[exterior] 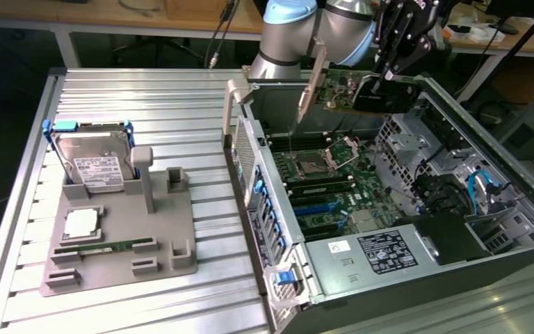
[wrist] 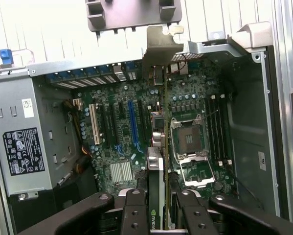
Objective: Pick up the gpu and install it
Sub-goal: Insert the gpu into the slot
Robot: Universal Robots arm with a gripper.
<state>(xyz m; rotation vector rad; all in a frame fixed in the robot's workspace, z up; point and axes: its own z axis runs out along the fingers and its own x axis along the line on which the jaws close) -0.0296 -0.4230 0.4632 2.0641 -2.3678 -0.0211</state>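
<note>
Gripper (exterior: 389,78) partly closed, fingers (wrist: 135,215) pinching graphics card (exterior: 360,94) on both faces. Card held on edge between fingers, clear above open computer case (exterior: 489,209). Long axis runs out ahead of fingers, silver bracket (wrist: 161,46) at far end. Motherboard (wrist: 136,127) slots lie below fingertips, parallel to card.

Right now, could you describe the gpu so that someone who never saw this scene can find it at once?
Find the open computer case on the exterior view's right. Above its far end, the gripper holds the gpu in the air, over the motherboard. Unlike the hard drive and the RAM stick on the grey holder, it is a green card with a black shroud and a silver end bracket.
</note>
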